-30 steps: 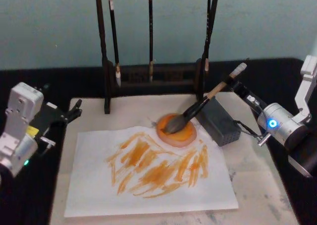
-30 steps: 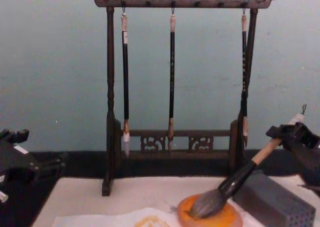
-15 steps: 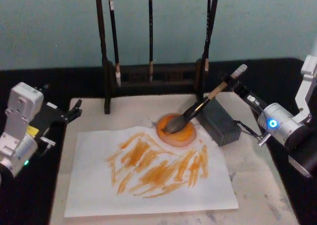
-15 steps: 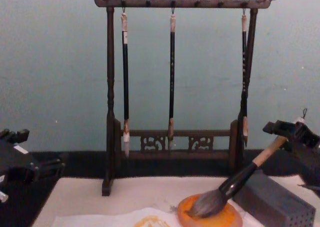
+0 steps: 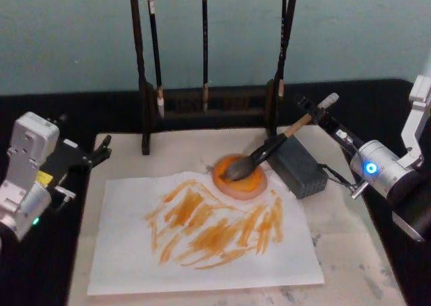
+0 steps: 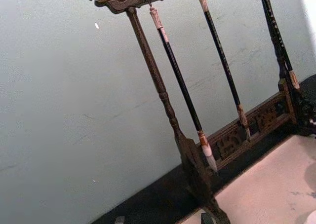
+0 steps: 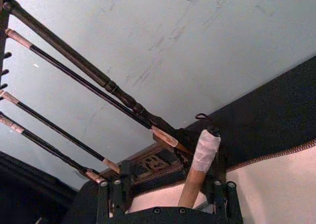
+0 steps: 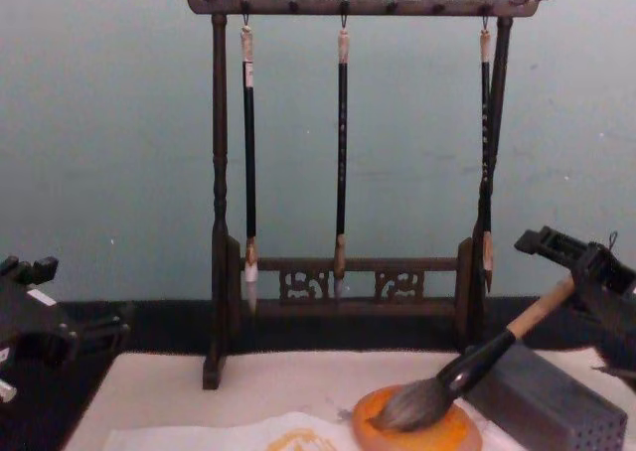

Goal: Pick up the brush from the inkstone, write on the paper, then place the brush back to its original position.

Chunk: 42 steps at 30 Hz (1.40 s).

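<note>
Right end effector [image 5: 315, 112] astride wooden brush [image 5: 266, 151]

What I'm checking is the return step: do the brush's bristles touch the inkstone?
Touching. The chest view shows the bristles of the brush lying on the inkstone, no gap between them; the head view agrees.

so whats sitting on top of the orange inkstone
The brush lies with its grey bristles on the inkstone, its handle leaning up over the grey block into the open right gripper. The dish surface beneath the bristles is covered.
</note>
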{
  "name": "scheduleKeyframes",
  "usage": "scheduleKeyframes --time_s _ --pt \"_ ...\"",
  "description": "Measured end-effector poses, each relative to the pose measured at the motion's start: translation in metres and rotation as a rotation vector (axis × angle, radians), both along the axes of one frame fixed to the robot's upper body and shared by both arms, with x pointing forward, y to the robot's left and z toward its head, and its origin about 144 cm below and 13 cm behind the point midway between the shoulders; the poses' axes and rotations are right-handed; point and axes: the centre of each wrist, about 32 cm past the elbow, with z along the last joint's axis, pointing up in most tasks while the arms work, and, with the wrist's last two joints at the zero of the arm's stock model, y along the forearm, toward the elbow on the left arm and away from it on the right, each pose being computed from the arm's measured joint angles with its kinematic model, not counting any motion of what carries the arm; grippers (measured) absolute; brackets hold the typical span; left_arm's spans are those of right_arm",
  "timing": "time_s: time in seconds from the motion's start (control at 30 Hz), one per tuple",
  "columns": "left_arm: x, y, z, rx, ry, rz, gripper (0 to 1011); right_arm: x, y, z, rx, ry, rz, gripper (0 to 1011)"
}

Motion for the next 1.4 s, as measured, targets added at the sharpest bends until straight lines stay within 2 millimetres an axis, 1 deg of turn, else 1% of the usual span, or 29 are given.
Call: scheduleKeyframes --time_s 0.07,0.1,0.2,0.57,0.7,1.03,1.2,1.27,1.4 --pt "0.000 0.000 0.000 0.000 0.000 0.000 1001 0.000 0.000 0.000 0.000 0.000 0.000 915" --pt "0.000 0.000 0.000 0.000 0.000 0.000 1001 0.000 0.000 0.000 0.000 0.000 0.000 961" --pt "0.000 0.000 0.000 0.000 0.000 0.000 1001 0.000 0.000 0.000 0.000 0.000 0.000 1000" --pt "0.000 0.000 0.000 0.000 0.000 0.000 1001 0.000 0.000 0.000 0.000 0.000 0.000 1000" --pt "0.000 0.000 0.000 0.000 0.000 0.000 1001 -0.003 -0.001 -0.001 0.001 0.002 -0.001 1000" --pt "0.000 0.000 0.000 0.000 0.000 0.000 1001 -0.023 -0.011 0.000 0.007 0.000 0.003 1000" --pt "0.000 0.000 0.000 0.000 0.000 0.000 1001 -0.040 -0.017 0.002 -0.012 0.013 0.007 1000" --pt "0.000 0.000 0.000 0.000 0.000 0.000 1001 -0.043 -0.017 0.002 -0.017 0.013 0.007 1000" --pt "0.000 0.000 0.000 0.000 0.000 0.000 1001 -0.057 -0.017 0.007 -0.085 -0.032 -0.001 1000"
